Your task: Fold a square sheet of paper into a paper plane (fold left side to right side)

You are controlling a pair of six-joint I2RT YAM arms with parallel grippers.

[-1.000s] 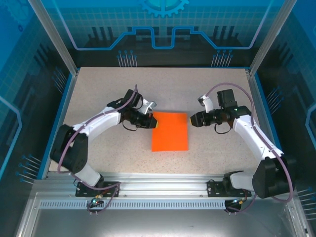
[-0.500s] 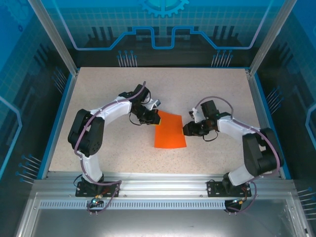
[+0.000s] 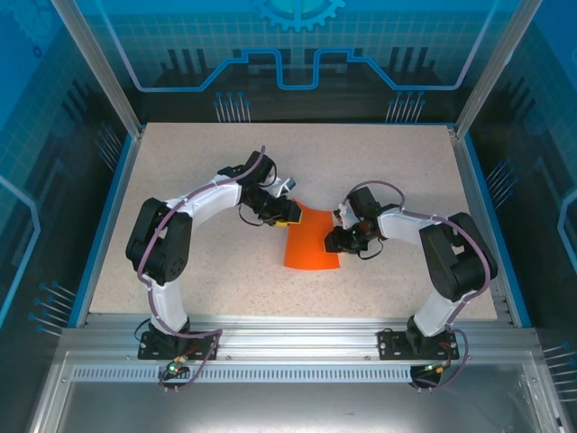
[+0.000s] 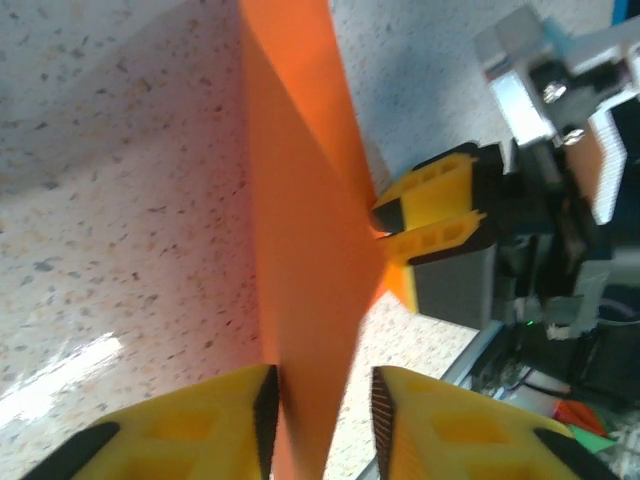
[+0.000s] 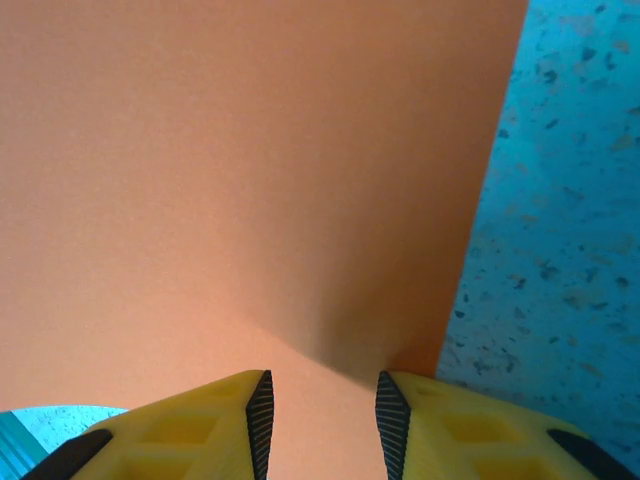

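The square sheet of paper (image 3: 311,240) lies mid-table as a bright orange shape, narrower than a square, bowed up between the two grippers. My left gripper (image 3: 290,215) is at its far left corner. In the left wrist view the paper (image 4: 300,230) rises like a ridge and runs between the open jaws of the left gripper (image 4: 320,385), close to the left pad. My right gripper (image 3: 334,240) is at the sheet's right edge. In its wrist view the paper (image 5: 250,180) passes between the parted jaws of the right gripper (image 5: 322,390). The right gripper (image 4: 430,215) also meets the sheet's edge in the left wrist view.
The speckled beige table (image 3: 180,162) has blue side rails (image 3: 115,207) and an aluminium frame (image 3: 288,338) along the near edge. Clear blue enclosure walls stand behind and beside it. Both arms curve inward toward the middle.
Both grippers have closed in on the sheet from either side. The sheet looks narrower and has bowed up. The left jaws have opened from shut; the right jaws have narrowed.
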